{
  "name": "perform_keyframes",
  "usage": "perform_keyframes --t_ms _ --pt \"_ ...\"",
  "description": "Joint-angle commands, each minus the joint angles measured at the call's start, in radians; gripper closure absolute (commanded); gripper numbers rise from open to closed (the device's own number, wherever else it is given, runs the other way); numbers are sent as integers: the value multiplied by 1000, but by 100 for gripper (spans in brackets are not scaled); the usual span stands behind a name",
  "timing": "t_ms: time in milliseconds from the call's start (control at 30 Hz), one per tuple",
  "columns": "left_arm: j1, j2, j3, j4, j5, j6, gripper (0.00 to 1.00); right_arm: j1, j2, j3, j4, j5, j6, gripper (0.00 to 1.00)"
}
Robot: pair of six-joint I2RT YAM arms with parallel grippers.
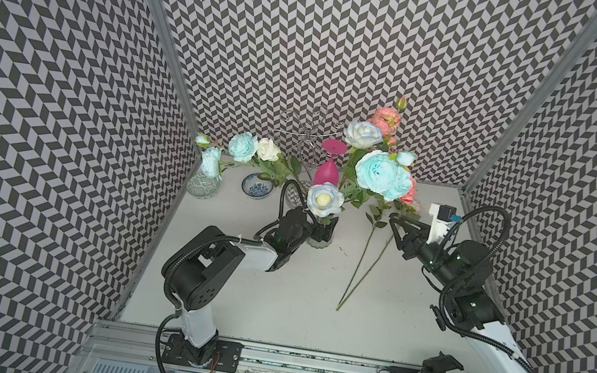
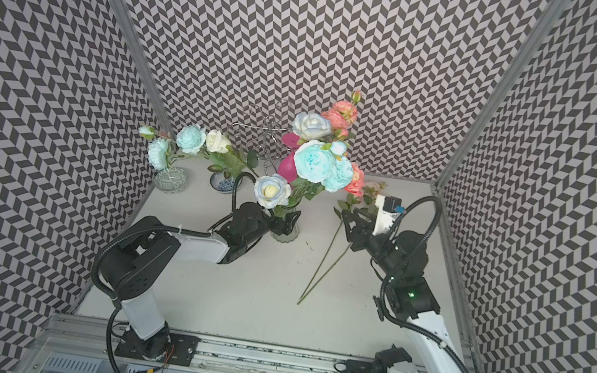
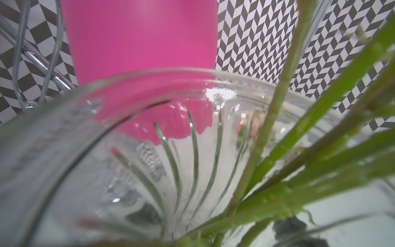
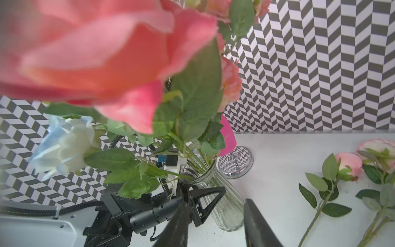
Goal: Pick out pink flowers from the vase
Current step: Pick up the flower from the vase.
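Vase [image 1: 318,243] of ribbed clear glass stands upright near the middle of the surface [image 1: 271,303], a little toward its back edge. Pink flowers [image 1: 386,117] with coral heads rise from it, together with turquoise blooms [image 1: 375,171] and a white-cream rose [image 1: 324,199]. Two more pink flowers [image 4: 348,162] lie flat on the surface to the right of the vase, with heads toward the back right corner and stems running toward the front edge.

The left end effector [image 1: 324,228] is clamped around the vase's narrow waist. The right end effector [image 4: 215,205] is raised high near the blooms in the vase, its fingers apart with nothing between them.

Behind the vase a magenta goblet [image 1: 327,174] is upside down, foot uppermost, at a wire rack [image 1: 310,137]. In the back left corner a round glass bowl [image 1: 202,186] holds more turquoise blooms, with a small blue-patterned dish [image 1: 257,186] beside it.
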Motion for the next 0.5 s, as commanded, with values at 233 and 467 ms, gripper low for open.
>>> perform_keyframes --t_ms 233,467 --pt "-19 21 -8 -129 44 -48 10 57 62 104 171 22 -48 61" --pt "-19 21 -2 -133 47 -44 9 90 118 145 205 27 -55 61"
